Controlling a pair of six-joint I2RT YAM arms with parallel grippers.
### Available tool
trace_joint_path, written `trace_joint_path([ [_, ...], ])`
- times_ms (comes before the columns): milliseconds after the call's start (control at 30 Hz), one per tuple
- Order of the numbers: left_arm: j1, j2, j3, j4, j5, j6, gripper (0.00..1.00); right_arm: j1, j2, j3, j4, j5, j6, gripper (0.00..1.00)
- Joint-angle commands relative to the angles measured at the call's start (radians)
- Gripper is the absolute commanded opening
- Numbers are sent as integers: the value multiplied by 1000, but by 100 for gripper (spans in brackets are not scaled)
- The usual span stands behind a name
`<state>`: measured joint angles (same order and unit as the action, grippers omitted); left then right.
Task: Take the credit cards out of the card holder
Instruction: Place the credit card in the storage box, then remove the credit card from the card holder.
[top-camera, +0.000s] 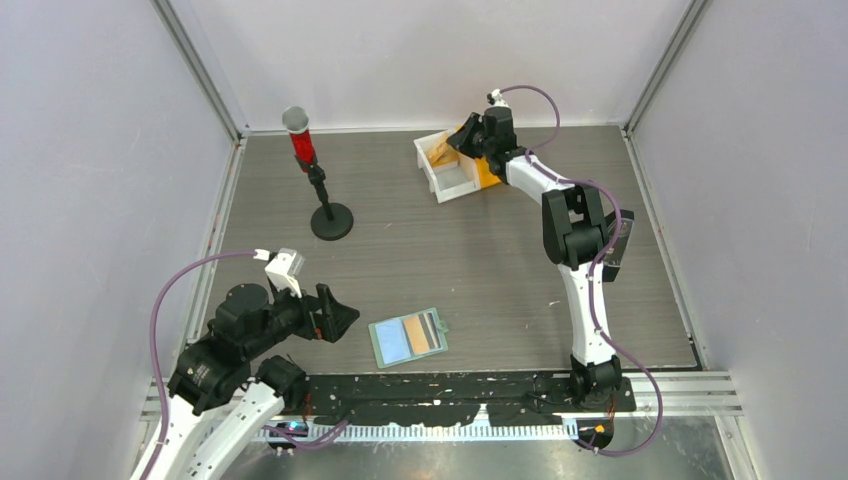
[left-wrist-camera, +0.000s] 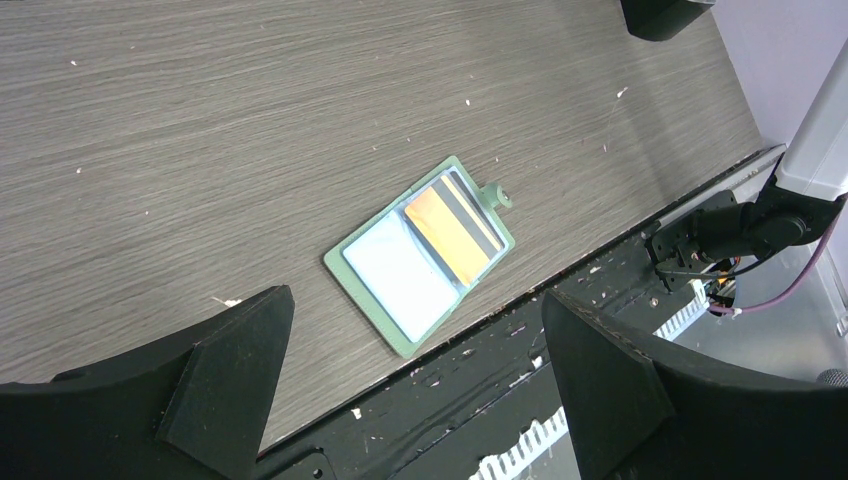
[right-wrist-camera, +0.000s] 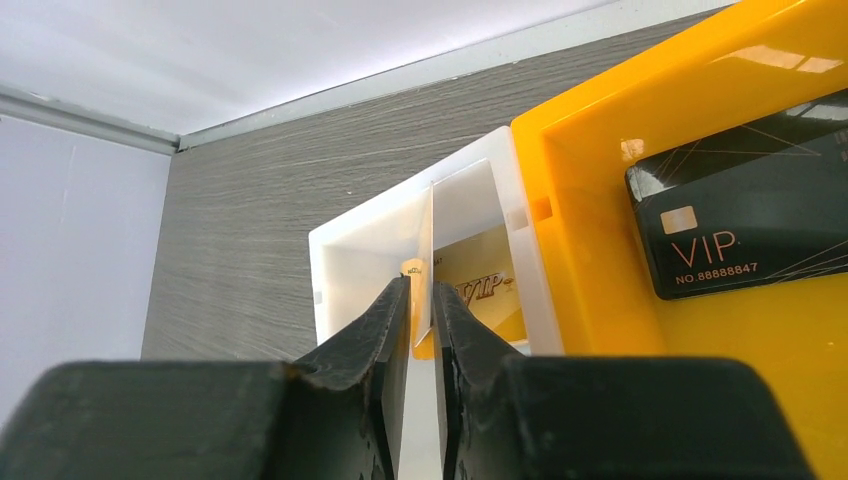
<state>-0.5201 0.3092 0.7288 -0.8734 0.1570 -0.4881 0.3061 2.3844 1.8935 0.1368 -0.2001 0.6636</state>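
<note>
The pale-green card holder (top-camera: 408, 337) (left-wrist-camera: 420, 255) lies open and flat near the table's front edge. It holds a light blue credit card (left-wrist-camera: 400, 275) and a tan-orange one (left-wrist-camera: 450, 235). My left gripper (top-camera: 340, 318) (left-wrist-camera: 415, 300) hovers just left of the holder, open wide and empty. My right gripper (top-camera: 462, 140) (right-wrist-camera: 420, 285) is at the back centre, over the white bin (right-wrist-camera: 340, 250). Its jaws stand a narrow gap apart, wider than the thin card (right-wrist-camera: 427, 250) that stands edge-on between them.
A gold VIP card (right-wrist-camera: 490, 295) lies in the white bin (top-camera: 445, 180). The orange bin (top-camera: 487, 175) (right-wrist-camera: 600, 200) beside it holds a black VIP card (right-wrist-camera: 740, 220). A red-and-grey object on a black stand (top-camera: 320, 190) is at the back left. Walls enclose three sides.
</note>
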Motion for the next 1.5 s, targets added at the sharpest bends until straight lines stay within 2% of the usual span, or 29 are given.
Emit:
trace_joint_path([
  [0,-1,-5,18,10,-7,18,99,7,-8,58,-11,31,-15,23],
  [267,-1,-9,18,9,-7,17,99,7,12,129,-67,41,-62,30],
  [467,-1,-16,16,9,-9,14,99,5,21,216,-119,65,-122,40],
  [600,-1,-9,13,16,-17,13,99,2,18,300,-197,61,-160,41],
  [767,-1,11,14,14,-17,8,99,12,-79,277,-272,59,-177,41],
  [967,-1,27,8,14,-27,-19,99,60,-336,-13,-294,88,-171,42],
  [1133,-1,37,1,23,-38,-37,99,127,-613,-391,-246,116,-192,44],
  [1300,-1,71,-25,47,-23,-79,98,254,-790,-659,-277,134,-212,45],
  [1467,-1,102,-85,143,72,-144,95,406,-949,-870,-247,130,-182,45],
])
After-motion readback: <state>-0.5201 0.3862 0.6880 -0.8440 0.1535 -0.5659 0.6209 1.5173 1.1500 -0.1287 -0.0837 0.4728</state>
